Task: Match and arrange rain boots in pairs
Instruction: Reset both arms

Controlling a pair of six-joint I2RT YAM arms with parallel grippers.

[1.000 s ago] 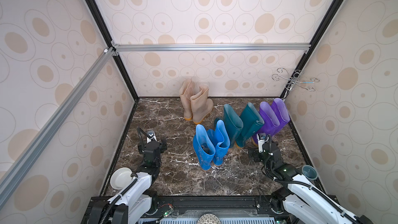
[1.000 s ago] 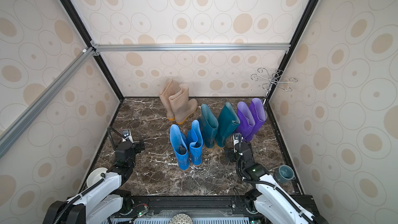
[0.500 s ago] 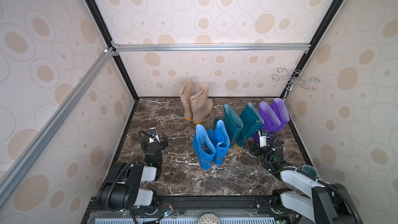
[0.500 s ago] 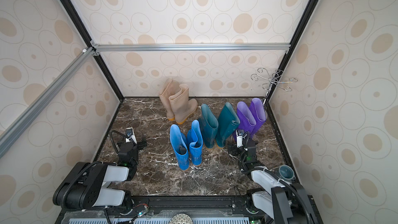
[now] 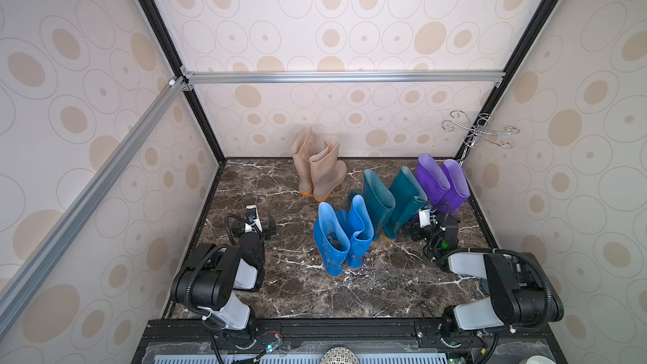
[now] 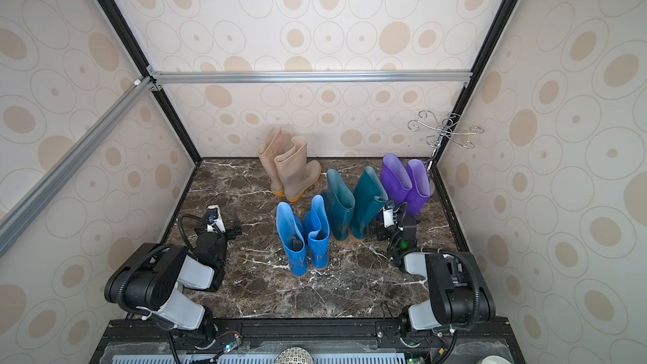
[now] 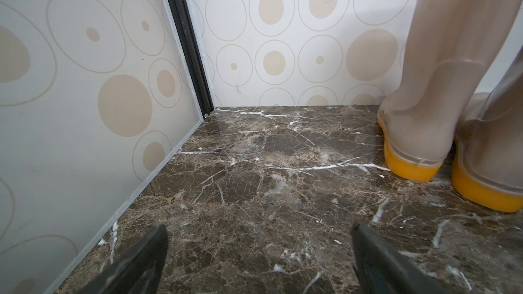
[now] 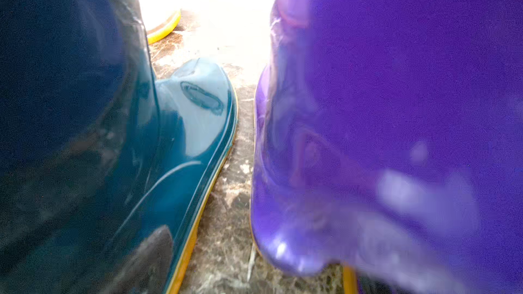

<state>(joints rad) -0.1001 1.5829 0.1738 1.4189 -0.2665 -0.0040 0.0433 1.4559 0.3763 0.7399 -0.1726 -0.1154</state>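
Beige rain boots (image 5: 319,169) stand paired at the far edge of the table (image 5: 297,295), the purple pair (image 5: 442,181) in its far right corner, the teal pair (image 5: 392,201) just beside them, and the blue pair (image 5: 341,239) nearer the middle. The left gripper (image 7: 259,230) hovers with fingers wide over bare marble by the left edge. The right gripper (image 5: 430,232), also wide and empty, sits low, close to the teal and purple boots.

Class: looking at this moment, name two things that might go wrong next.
1. The open right gripper sits low, close to the glossy dark teal rubber boots and purple rubber boots; a sideways swing might topple one.
2. The teal pair stands close beside the bright blue rubber boots, so a fall might spread.
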